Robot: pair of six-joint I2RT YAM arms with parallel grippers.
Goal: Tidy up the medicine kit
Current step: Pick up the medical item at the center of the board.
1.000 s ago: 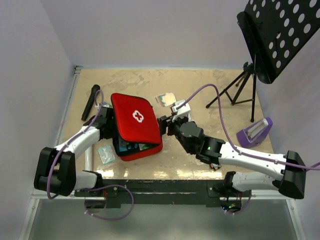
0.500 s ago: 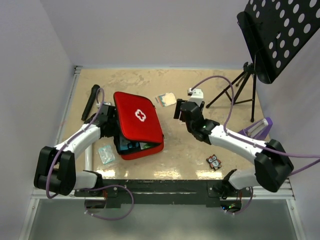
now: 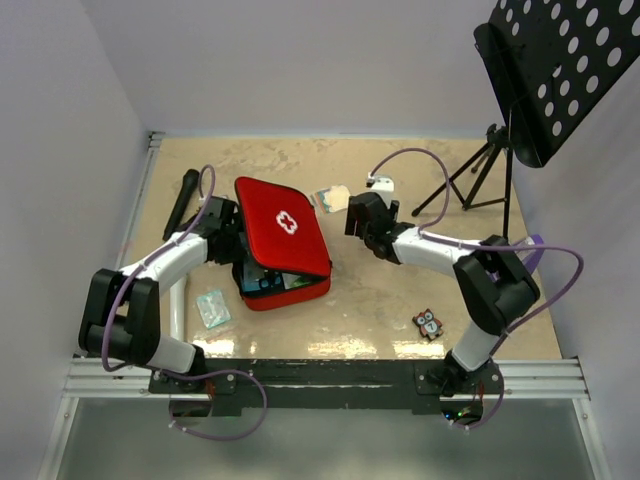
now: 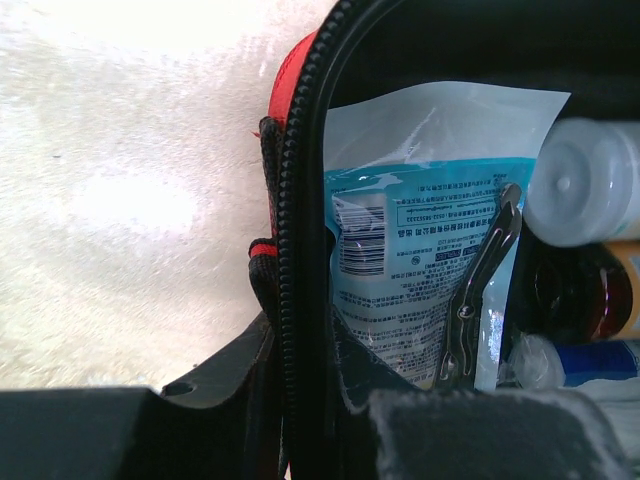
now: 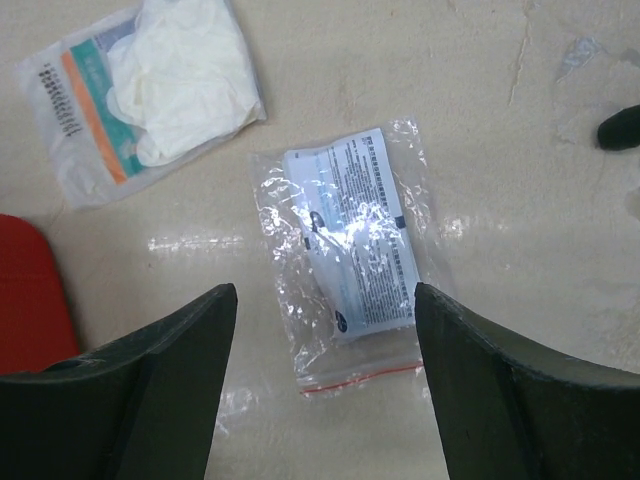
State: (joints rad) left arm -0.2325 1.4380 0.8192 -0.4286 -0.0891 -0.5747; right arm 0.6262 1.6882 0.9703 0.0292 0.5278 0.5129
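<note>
The left claw (image 4: 300, 400) was almost closed, its two dark fingers clamped on the medicine kit (image 3: 280, 235) at the black, toothed zip rim, which ran down between them. The kit, a red rounded-square soft case with a white cross on its fabric lid, lay left of centre on the worktop (image 3: 380, 300). Its lid was tilted up on the near side, so the black-lined interior showed beneath it. Inside, seen from the left wrist, a glossy blue-and-white sachet (image 4: 420, 250) with a barcode and fine print stood against the rim. A slim, dark tool (image 4: 480, 290) lay across the sachet. Beside these were a translucent white bottle cap (image 4: 580, 185) and a dark brown rounded bottle (image 4: 570, 290). The right claw (image 5: 325, 295) was wide apart and held nothing. Its broad dark fingers hung on either side of a crinkled clear zip bag (image 5: 350, 255), with bare surface visible between the left finger and the bag. The bag lay flat, had a red seal line, and held a white printed leaflet. Beyond it, toward the far left of the right wrist view, lay a flat plastic packet (image 5: 150, 90) with an orange stripe, holding soft, folded white gloves. The red edge of the kit showed at the left margin of that view. The worktop was a pale beige, mottled and faintly shiny surface. On it, near the left arm, lay a small pale-blue blister packet (image 3: 212, 307).
</note>
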